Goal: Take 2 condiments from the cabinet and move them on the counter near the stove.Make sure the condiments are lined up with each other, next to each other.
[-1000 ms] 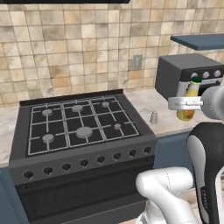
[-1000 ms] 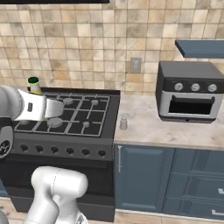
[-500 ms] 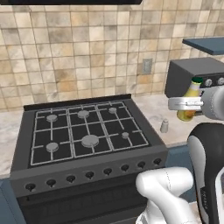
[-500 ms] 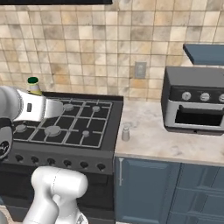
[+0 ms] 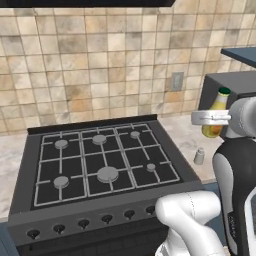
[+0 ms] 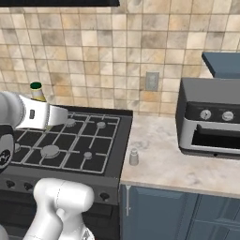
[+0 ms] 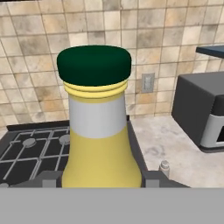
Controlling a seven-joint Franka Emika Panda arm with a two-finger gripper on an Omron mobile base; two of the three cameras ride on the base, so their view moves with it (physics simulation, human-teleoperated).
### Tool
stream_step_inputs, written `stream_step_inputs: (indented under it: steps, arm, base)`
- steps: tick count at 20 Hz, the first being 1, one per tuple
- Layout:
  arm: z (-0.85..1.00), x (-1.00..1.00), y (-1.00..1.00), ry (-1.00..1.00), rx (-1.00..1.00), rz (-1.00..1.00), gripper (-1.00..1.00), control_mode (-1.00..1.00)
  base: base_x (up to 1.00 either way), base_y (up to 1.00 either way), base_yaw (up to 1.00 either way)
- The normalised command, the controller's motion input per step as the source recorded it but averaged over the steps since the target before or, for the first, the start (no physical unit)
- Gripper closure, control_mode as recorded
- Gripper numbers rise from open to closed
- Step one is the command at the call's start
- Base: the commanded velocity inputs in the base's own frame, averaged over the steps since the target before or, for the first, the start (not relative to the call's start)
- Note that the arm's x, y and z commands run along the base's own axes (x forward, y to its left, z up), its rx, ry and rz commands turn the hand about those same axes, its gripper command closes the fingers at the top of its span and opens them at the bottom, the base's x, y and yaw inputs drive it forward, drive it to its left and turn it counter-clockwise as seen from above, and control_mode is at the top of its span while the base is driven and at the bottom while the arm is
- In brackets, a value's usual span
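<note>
**Base rolls on, bottle held high beside the stove**

Both base views have slid sideways since a second ago: the stove now sits further right in the left base view and the toaster oven has drifted toward the right edge of the right base view, so the camera moved, not the things. Against the robot the bottle shows in the same place as before.

Behind everything runs the tiled wall, with a grey outlet set in it. Below it lies the black stove with its grid grates, silver burners and a row of front knobs. To its right stretches the beige marbled desk over dark blue cupboards. A grey toaster oven with round dials stands on that desk, and a corner of the blue cabinet juts in above it.

The end effector is closed about the body of the yellow-orange bottle, carrying it upright in the air, green cap on top; the hand view shows it close up between the fingertips, with stove and desk far beneath.

The small grey-white shaker stands upright on the desk, just beside the stove's right edge and well apart from the bottle.
</note>
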Motion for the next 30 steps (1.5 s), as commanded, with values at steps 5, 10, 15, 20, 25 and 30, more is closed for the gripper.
stream_step_inputs:
  steps: [5,10,15,20,25,30]
  arm:
    - [0.0,0.0,0.0,0.0,0.0,0.0,1.0,1.0]
    - [0.0,0.0,0.0,0.0,0.0,0.0,1.0,1.0]
    - [0.0,0.0,0.0,0.0,0.0,0.0,1.0,1.0]
    - [-0.19,0.01,-0.27,0.04,0.02,0.01,1.0,-1.0]
    - [-0.33,0.0,-0.53,0.07,0.02,0.01,1.0,-1.0]
    - [-0.28,0.0,-0.62,0.03,0.03,0.01,1.0,-1.0]
  base:
    - [0.21,-0.06,0.0]
    - [0.0,-0.02,0.0]
    - [0.08,-0.05,0.0]
    - [0.04,-0.11,0.0]
    - [0.0,0.0,0.0]
    - [0.0,0.0,0.0]
